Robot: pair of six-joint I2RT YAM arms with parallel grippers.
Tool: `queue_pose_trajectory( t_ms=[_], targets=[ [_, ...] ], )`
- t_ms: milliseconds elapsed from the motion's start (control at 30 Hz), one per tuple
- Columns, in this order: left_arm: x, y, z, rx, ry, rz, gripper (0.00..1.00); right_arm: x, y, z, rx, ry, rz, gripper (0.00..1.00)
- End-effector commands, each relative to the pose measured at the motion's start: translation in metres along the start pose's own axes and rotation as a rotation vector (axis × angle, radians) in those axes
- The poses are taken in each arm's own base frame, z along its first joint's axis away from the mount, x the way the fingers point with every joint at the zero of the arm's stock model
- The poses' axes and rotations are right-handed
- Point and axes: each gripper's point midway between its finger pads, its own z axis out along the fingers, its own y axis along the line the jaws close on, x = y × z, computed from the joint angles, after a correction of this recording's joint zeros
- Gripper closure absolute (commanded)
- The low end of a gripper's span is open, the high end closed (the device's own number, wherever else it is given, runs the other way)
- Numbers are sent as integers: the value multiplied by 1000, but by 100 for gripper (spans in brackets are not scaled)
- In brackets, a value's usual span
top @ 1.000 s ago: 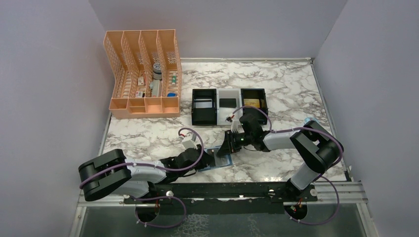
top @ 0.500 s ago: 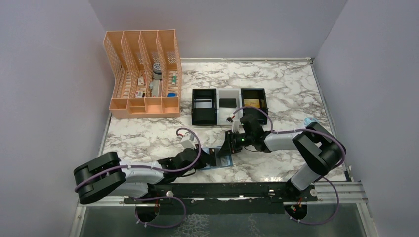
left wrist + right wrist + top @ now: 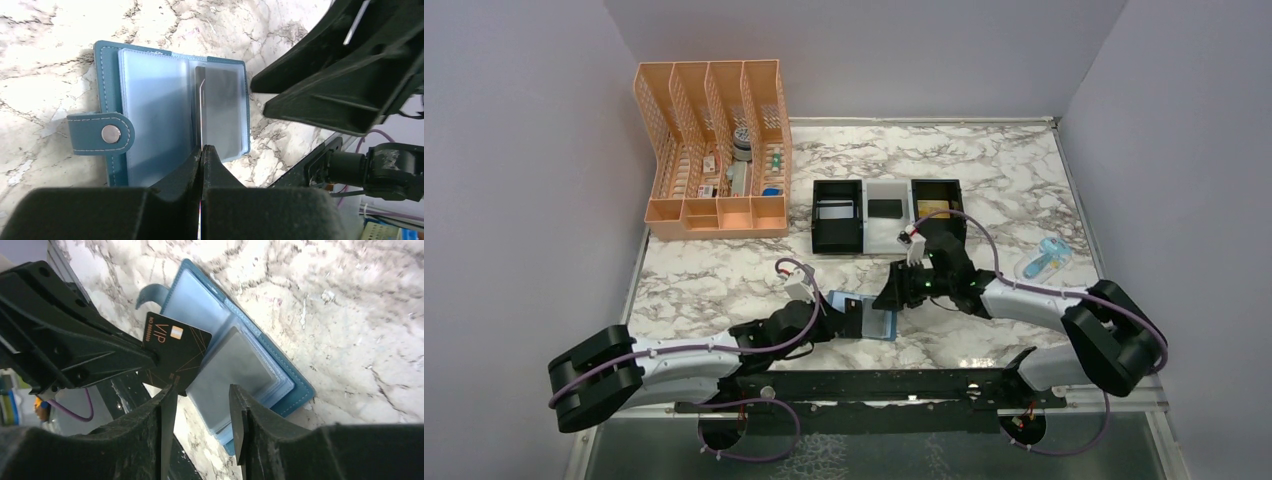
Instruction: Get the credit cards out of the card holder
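The card holder point(image 3: 879, 324), a teal-blue wallet, lies open on the marble near the front edge, its clear pocket panels up. It also shows in the left wrist view point(image 3: 150, 110) and the right wrist view point(image 3: 250, 365). My left gripper point(image 3: 841, 319) point(image 3: 202, 149) is shut on a black VIP credit card point(image 3: 175, 350), seen edge-on in its own view point(image 3: 201, 117), held just over the wallet. A dark card point(image 3: 225, 115) sits inside a pocket. My right gripper point(image 3: 892, 297) point(image 3: 201, 390) is open and empty, just above the wallet's right side.
A black-and-white three-compartment tray point(image 3: 867, 235) stands behind the wallet with a grey, a dark and a gold card in it. A peach file organiser point(image 3: 714, 150) is at the back left. A light blue object point(image 3: 1044, 262) lies at right.
The left gripper has risen a little with the black card, and the wallet has slid slightly away. The right arm's elbow has swung down to the right, uncovering the light blue object.
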Motion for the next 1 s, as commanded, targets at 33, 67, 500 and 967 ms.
queue_pose_trajectory(
  t_ms=[33,67,500,967],
  targets=[
    [-5,-12,-5,21,6,56,100,-21,0,-16,62,-130,-24,51],
    [-6,-13,-6,28,6,56,100,-23,0,-18,72,-149,-22,49],
    [-21,-50,-23,177,-24,66,100,-23,5,-48,-6,-413,15,42],
    [-47,-55,-21,256,-47,27,100,-27,47,-56,-208,-331,-48,43]
  ],
)
